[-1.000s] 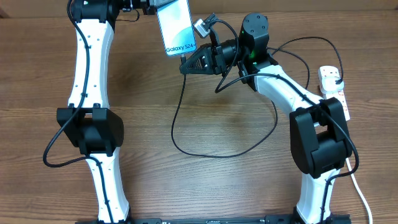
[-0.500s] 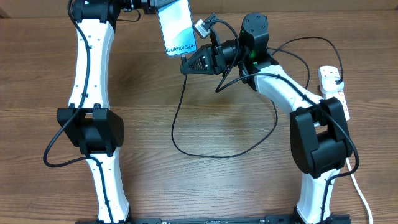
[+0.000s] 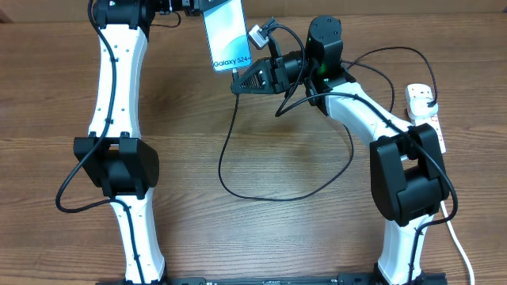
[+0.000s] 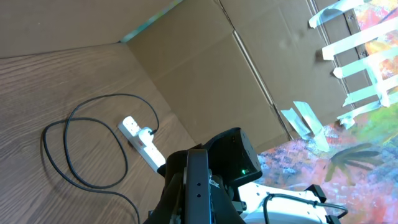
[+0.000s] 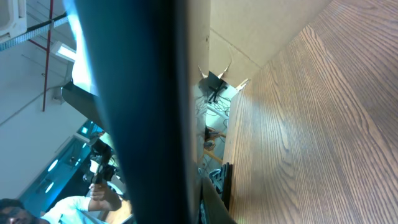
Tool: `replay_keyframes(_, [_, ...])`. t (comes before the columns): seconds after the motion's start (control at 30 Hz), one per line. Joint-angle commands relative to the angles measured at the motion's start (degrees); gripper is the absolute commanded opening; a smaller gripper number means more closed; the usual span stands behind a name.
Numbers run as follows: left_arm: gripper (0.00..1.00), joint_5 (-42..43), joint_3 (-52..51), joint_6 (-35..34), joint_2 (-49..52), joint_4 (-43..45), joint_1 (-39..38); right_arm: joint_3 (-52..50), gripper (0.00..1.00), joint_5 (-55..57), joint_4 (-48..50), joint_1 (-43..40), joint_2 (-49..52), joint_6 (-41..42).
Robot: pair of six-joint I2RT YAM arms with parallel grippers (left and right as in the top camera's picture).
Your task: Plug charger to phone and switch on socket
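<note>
- The phone (image 3: 226,36) is at the top centre of the overhead view. It is held up off the surface (image 3: 301,237), pale blue screen facing the camera, with dark "Galaxy S24+" lettering near its lower edge.
- The left jaws, at the very top edge of the frame, are clamped on the phone's upper left end. The left wrist view shows the phone edge-on between them.
- The right jaws sit just below and right of the phone's lower edge. They are closed together on the end of the charger (image 3: 220,162). The plug tip shows above them and seems to touch the phone.
- From there the thin black cable drops toward the middle of the frame, loops wide across the surface and climbs toward the right.
- The socket (image 3: 424,112) lies at the right edge, beside the right arm (image 3: 356,111). A black plug sits in its upper end and a white cord (image 3: 459,245) trails to the lower right.
- The right wrist view is partly filled by a dark, blurred shape.
</note>
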Motion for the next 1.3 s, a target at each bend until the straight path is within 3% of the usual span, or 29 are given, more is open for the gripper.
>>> replay_keyframes(0.0, [0.04, 8.24, -0.44, 1.6, 0.39, -1.9, -3.85, 2.27, 0.04, 11.82, 0.5, -3.21, -2.29, 0.13])
replay_keyframes(1.27, [0.04, 9.4, -0.44, 2.19, 0.39, -4.28, -4.07, 2.27, 0.04, 12.59, -1.42, -6.69, -2.32, -0.22])
